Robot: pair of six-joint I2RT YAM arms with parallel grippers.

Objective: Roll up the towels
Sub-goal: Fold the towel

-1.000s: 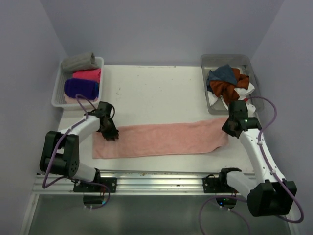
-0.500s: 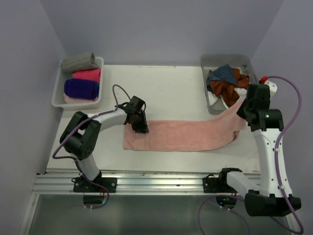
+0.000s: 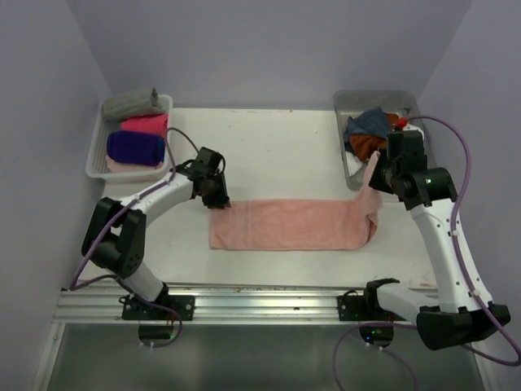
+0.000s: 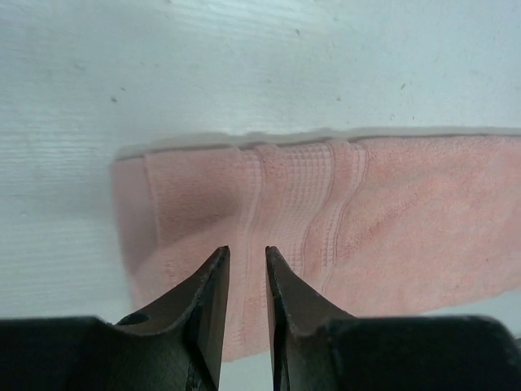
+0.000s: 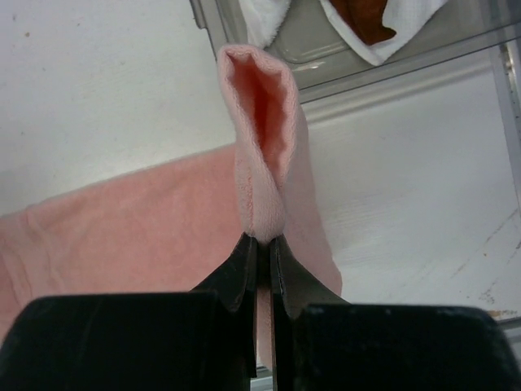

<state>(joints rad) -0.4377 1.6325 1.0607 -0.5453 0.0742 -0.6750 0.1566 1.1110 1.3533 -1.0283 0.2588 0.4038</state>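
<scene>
Top external view showed the salmon pink towel (image 3: 285,224) lying across frame centre, its right end lifted, pinched by the right gripper (image 5: 262,240); the left gripper (image 4: 246,252), jaws narrowly parted, gripped nothing, so the cloth might drag

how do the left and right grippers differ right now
The right gripper is shut on the salmon pink towel, holding that end raised; the left gripper has its jaws slightly apart, pinching nothing, over the flat other end. The right is by the grey bin, the left nearer the white tray. Both are at the same towel.
</scene>
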